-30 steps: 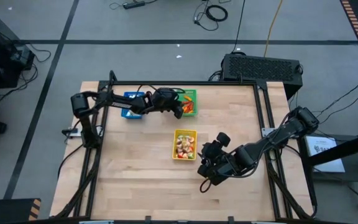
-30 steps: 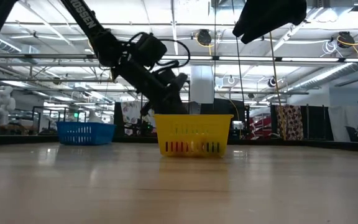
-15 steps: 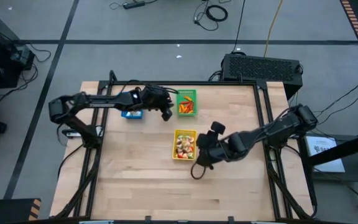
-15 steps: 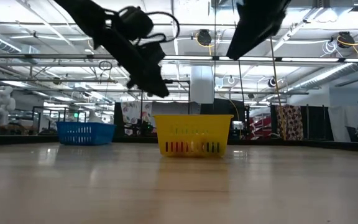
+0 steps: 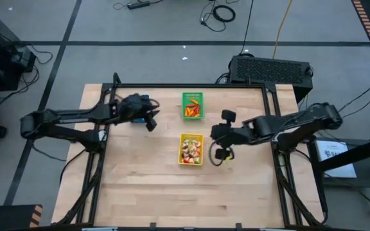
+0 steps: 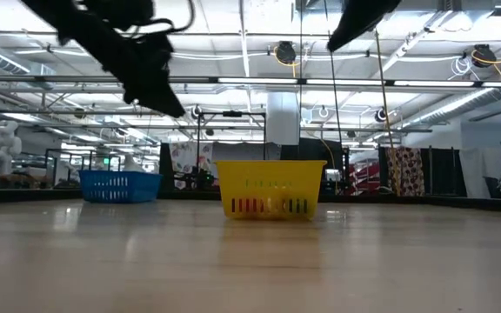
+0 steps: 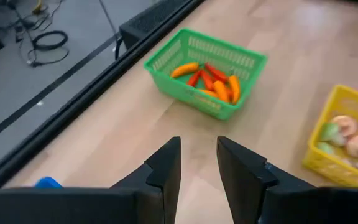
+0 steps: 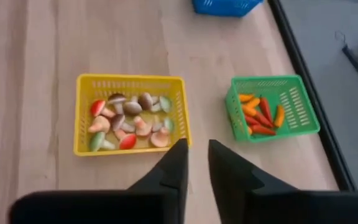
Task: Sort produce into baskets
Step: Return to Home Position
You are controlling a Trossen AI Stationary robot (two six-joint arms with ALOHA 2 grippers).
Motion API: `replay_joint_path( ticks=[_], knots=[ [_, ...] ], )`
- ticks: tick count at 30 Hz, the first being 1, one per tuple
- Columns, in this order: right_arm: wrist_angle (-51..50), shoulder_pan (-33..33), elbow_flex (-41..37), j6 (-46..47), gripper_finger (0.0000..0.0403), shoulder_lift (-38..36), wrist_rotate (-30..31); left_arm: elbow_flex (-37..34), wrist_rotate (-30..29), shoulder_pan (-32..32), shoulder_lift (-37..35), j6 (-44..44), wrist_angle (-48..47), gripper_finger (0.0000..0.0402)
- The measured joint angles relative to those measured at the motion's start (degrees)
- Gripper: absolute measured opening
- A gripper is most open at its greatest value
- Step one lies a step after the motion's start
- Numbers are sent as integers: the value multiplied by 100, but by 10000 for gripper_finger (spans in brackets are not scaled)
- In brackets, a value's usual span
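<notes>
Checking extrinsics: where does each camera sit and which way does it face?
High: above the table, looking straight down; left gripper and right gripper show.
Low: table height, level across toward the room; left arm and right arm show up top.
Left wrist: past its own fingers at the green basket.
Right wrist: past its own fingers at the yellow basket.
Shared: both wrist views show both baskets.

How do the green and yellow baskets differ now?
Contents: the green basket holds slim orange and red peppers; the yellow basket holds rounded mixed-colour pieces. Fill: the green basket has fewer items, the yellow basket is crowded. Place: green sits near the table edge, yellow nearer the middle. Both are upright, slotted and similar in size.
</notes>
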Motion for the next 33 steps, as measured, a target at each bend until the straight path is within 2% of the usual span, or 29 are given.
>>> replay_joint_path(
  ticks=[3, 6, 12, 17, 25, 33],
  knots=[
    [307, -2, -442, -156, 31, -505, -25, -523, -9, -178, -602, -198, 276, 112],
    [1044, -10, -1303, -180, 6, -1192, -138, -914, -9, -384, -1179, -334, 549, 112],
    [3683, -280, -3439, -144, 2, -2794, -1248, -1388, 37, -792, -2317, -348, 713, 112],
    [5128, -538, -4811, 223, 1, -3740, -1501, -1933, 63, -1167, -3191, -538, 999, 112],
    [6118, -621, -6075, 628, 0, -4530, -1518, -2697, 50, -1422, -4293, -999, 1078, 112],
    [6971, -619, -7043, 942, 0, -4983, -1516, -2793, 198, -1587, -5203, -1103, 514, 112]
  ],
)
